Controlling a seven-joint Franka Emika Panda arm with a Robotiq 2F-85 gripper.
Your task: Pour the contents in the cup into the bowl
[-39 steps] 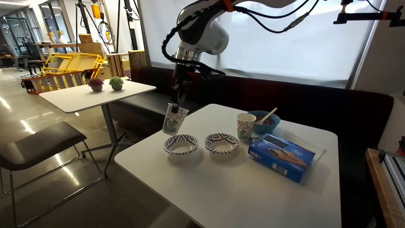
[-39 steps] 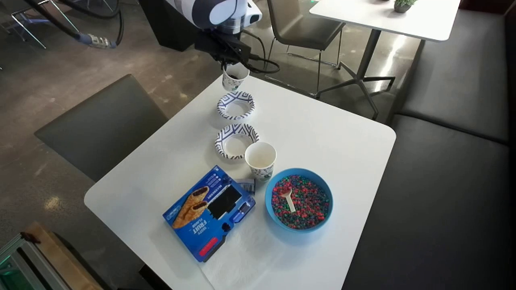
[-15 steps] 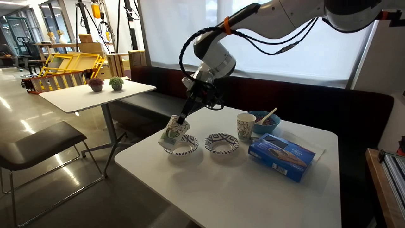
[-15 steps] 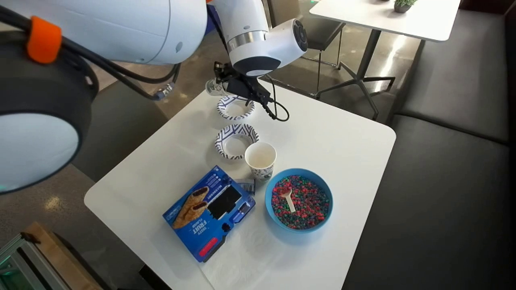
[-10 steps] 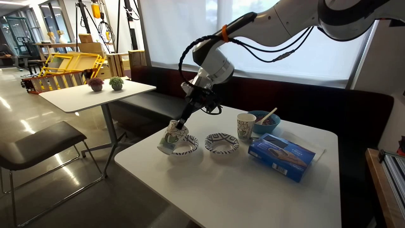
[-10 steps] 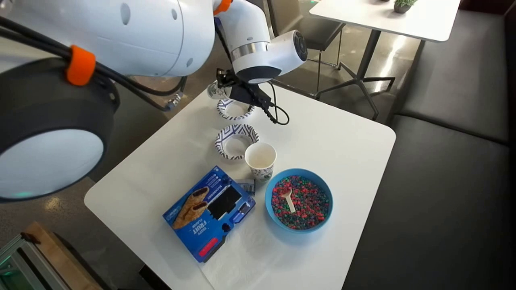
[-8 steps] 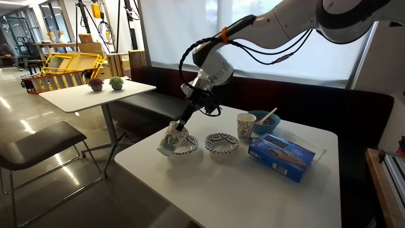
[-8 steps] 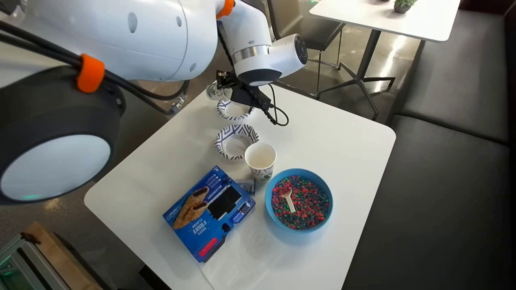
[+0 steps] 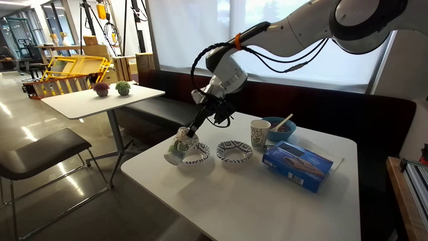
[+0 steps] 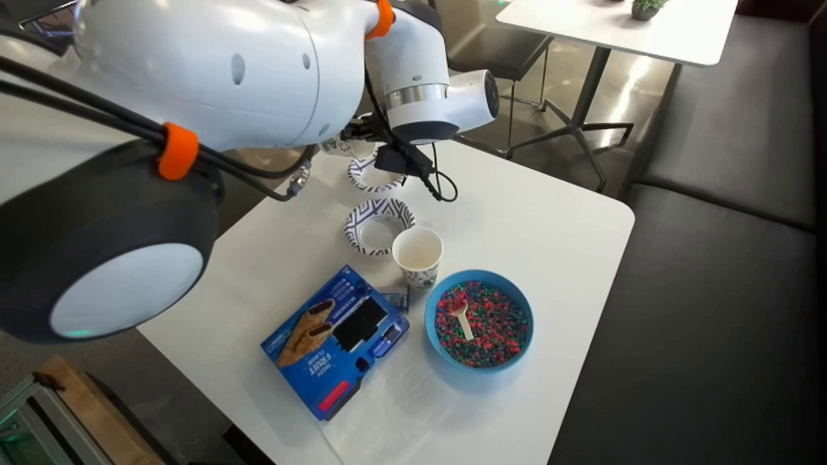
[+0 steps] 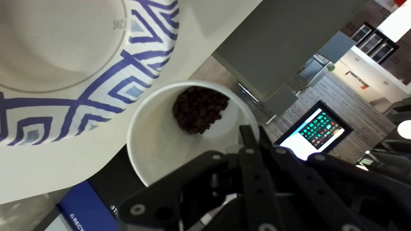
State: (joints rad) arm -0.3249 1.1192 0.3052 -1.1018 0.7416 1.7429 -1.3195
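The cup (image 9: 180, 147) has tipped further, clamped in the end effector (image 11: 255, 133), seemingly beside the bowl (image 9: 199, 156).

free: table (image 10: 530, 213) between bowl (image 10: 359, 177) and bench (image 10: 711, 290) | obstacles: standing cup (image 10: 418, 259), blue box (image 10: 334, 342)

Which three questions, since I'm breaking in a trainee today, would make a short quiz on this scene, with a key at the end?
1. What does the wrist view show inside the cup that the gripper holds?
2. True or false: the spoon rests in the blue bowl.
3. How does the second cup stand on the table?
a) on its side
b) upside down
c) upright

Key:
1: dark beans, by the look of them
2: true
3: c
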